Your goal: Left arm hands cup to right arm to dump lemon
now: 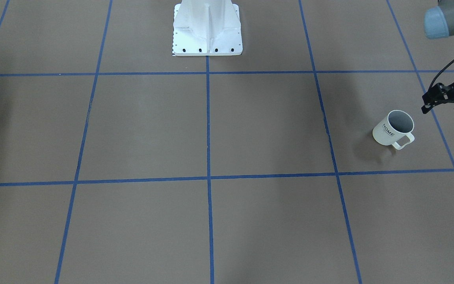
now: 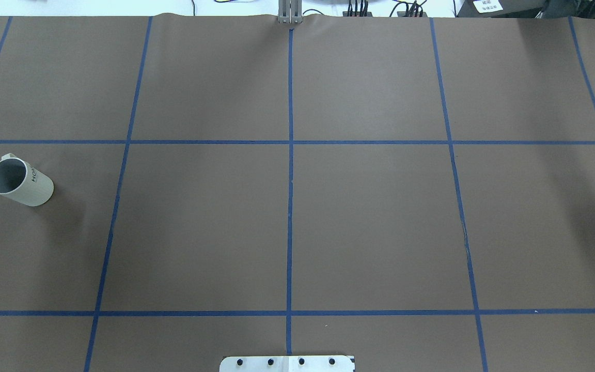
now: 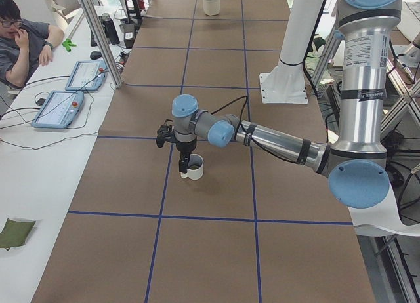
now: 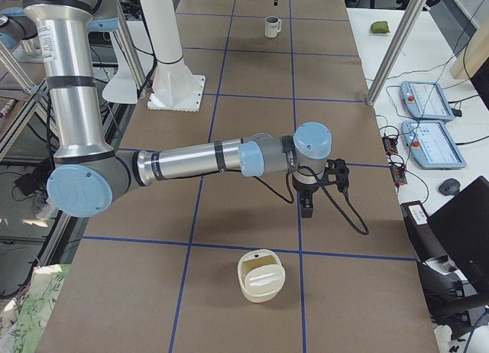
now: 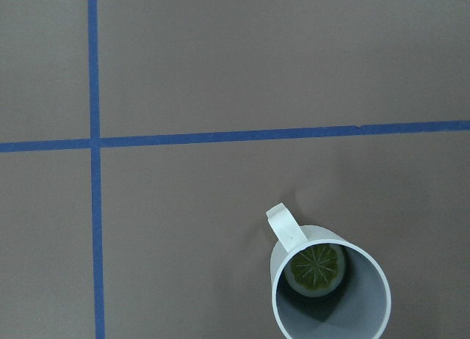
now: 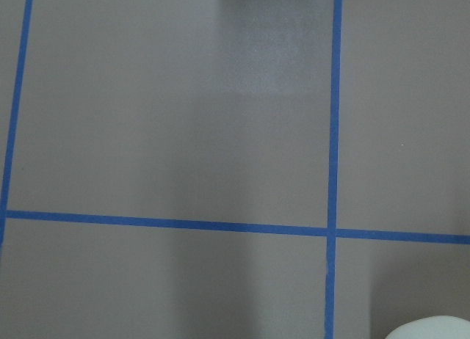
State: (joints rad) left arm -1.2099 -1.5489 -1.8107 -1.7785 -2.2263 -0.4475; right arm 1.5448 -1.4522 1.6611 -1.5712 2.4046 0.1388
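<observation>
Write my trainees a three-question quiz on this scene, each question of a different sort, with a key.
1. True or false: the cup lies on its side.
2. Where is the lemon? A: beside the cup. B: inside the cup. C: balanced on the cup's handle.
3. Fill in: the word printed in black on the cup's side is ____.
Key: 1 false, it stands upright; 2 B; 3 HOME.
</observation>
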